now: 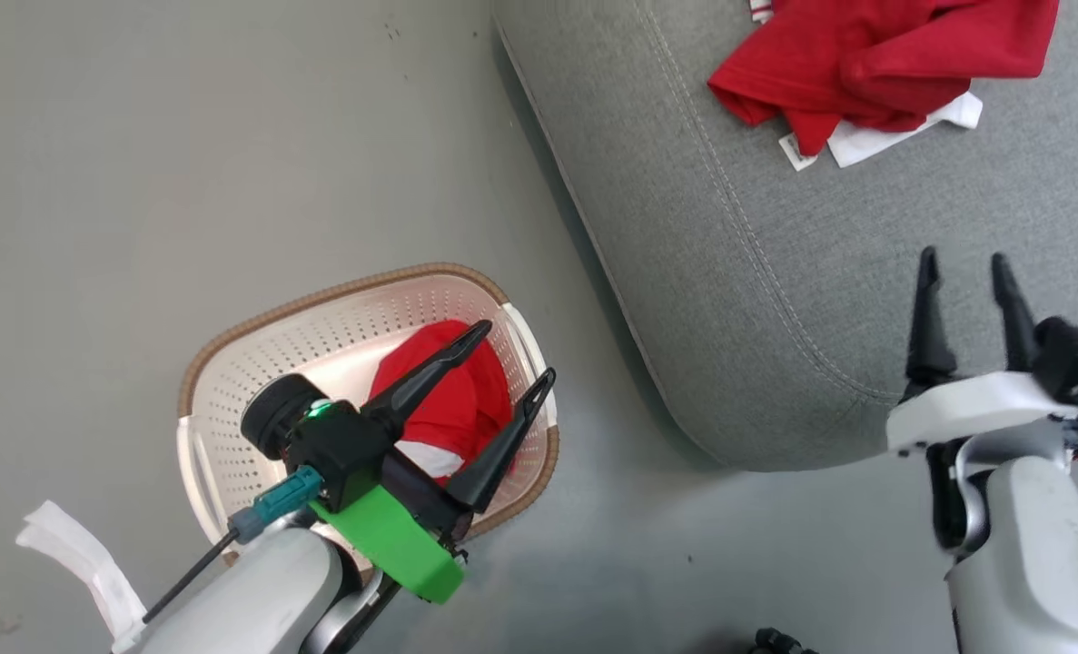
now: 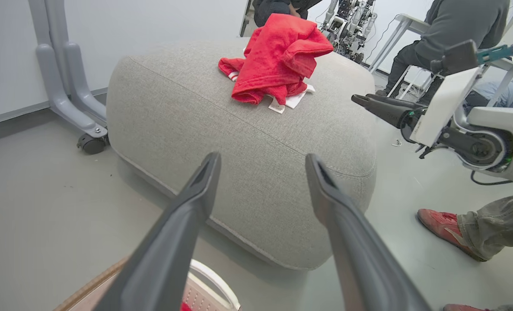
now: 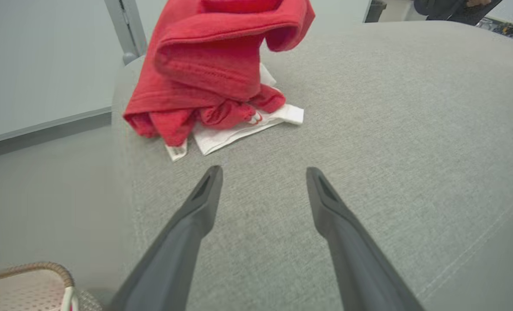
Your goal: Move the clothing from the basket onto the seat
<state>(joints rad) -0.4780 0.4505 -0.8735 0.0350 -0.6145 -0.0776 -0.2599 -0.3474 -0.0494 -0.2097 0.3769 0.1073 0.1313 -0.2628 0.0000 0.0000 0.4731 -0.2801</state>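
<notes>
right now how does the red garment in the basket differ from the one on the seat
The basket garment sits bunched in the basket on the floor, under the open left hand; the seat garment lies on the grey seat. The seat garment spreads wider, a white label showing; the basket garment is a tighter mound. Both are red with white.

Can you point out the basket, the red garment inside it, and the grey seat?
basket [image 1: 266, 363]: head view, on its perforated inner wall.
red garment [image 1: 466, 409]: head view, on its red middle.
grey seat [image 1: 865, 227]: head view, on the bare cushion top.
</notes>
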